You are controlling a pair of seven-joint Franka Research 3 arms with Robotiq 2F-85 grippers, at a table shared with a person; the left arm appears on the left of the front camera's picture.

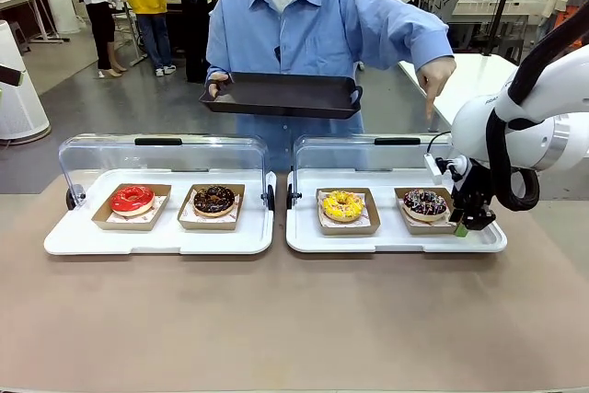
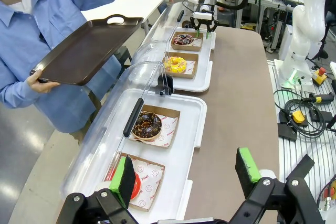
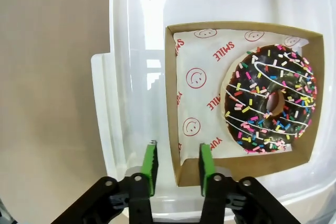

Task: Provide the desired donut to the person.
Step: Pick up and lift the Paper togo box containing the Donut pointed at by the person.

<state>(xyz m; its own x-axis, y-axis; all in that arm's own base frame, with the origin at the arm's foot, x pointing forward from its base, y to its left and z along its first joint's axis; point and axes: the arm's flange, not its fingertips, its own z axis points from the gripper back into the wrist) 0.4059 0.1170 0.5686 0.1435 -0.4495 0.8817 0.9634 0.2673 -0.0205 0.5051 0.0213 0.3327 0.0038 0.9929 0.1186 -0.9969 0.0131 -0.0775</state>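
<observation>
The person (image 1: 304, 25) stands across the table, holding a black tray (image 1: 281, 96) in one hand and pointing down with the other hand (image 1: 434, 75) at the far-right donut. That chocolate donut with coloured sprinkles (image 1: 425, 202) (image 3: 270, 100) lies in a brown cardboard tray (image 3: 241, 166). My right gripper (image 1: 465, 218) (image 3: 177, 163) is at the cardboard tray's near corner, with one finger inside and one outside its wall, closing on it. My left gripper (image 2: 186, 174) hangs open over the table's left end with nothing between its fingers.
Two white serving trays (image 1: 156, 241) (image 1: 396, 241) with raised clear lids sit side by side. A red donut (image 1: 132, 198), a chocolate donut (image 1: 214, 199) and a yellow donut (image 1: 342, 204) lie in their own cardboard trays. Bare brown table lies in front.
</observation>
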